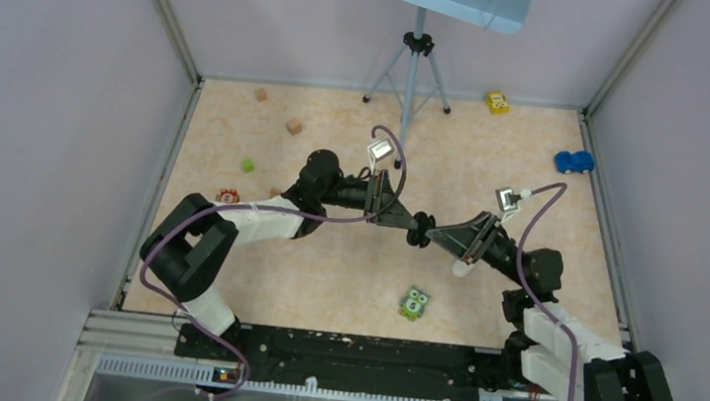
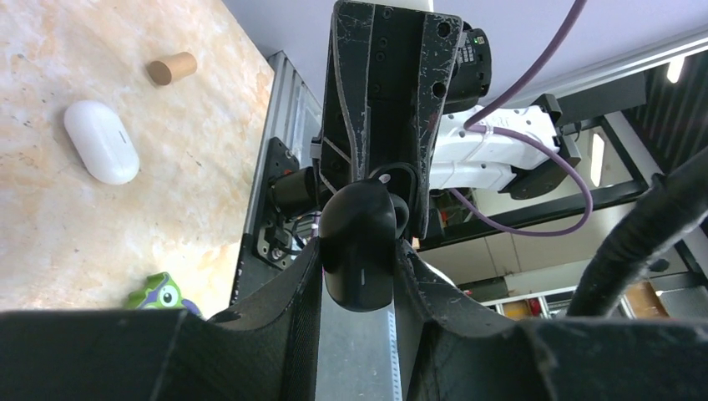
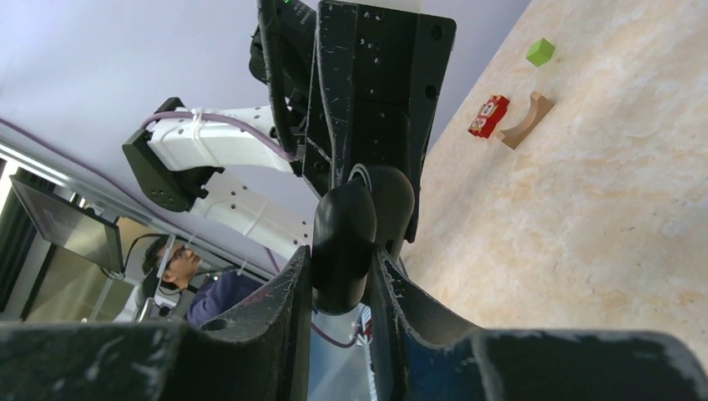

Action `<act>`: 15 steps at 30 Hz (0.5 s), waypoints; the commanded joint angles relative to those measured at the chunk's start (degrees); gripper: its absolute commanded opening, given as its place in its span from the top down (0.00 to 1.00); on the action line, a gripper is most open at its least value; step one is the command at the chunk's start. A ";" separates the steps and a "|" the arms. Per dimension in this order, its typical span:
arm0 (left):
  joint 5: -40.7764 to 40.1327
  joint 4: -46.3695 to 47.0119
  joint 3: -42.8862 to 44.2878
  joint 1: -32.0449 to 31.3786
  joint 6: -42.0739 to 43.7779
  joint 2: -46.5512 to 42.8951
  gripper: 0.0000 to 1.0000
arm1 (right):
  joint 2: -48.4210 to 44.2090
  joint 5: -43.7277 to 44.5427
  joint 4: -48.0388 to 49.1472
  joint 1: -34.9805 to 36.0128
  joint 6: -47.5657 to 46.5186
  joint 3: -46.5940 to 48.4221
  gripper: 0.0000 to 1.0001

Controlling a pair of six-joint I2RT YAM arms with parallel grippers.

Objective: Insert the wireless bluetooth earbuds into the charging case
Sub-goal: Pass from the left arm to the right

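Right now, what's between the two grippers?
The black charging case, clamped by the left gripper and right gripper from opposite sides; both wrist views show it.

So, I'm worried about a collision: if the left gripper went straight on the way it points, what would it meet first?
The right gripper, facing it nose to nose. Only the black case, pinched by both, sits between them, so hardly any free travel, it seems.

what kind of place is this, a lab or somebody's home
Most likely a robotics lab test cell: a walled-in table with scattered toys such as an owl figure, a tripod at its far end, and a person by a monitor beyond.
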 commanded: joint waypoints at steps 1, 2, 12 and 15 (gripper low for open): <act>2.23 -0.89 3.07 -0.47 4.71 0.00 0.67 | 0.15 0.42 0.10 0.49 -2.95 2.07 0.78; 2.08 -2.64 3.40 -0.41 6.30 -0.24 0.65 | 0.15 0.67 0.07 0.52 -2.98 1.74 0.80; -4.59 -19.49 5.55 -0.37 23.08 -6.47 0.22 | -3.64 2.05 -4.43 0.50 -3.91 0.96 1.00; -8.52 -25.98 6.41 -0.37 28.94 -9.44 0.17 | -5.49 2.86 -10.61 0.49 -6.24 2.19 1.00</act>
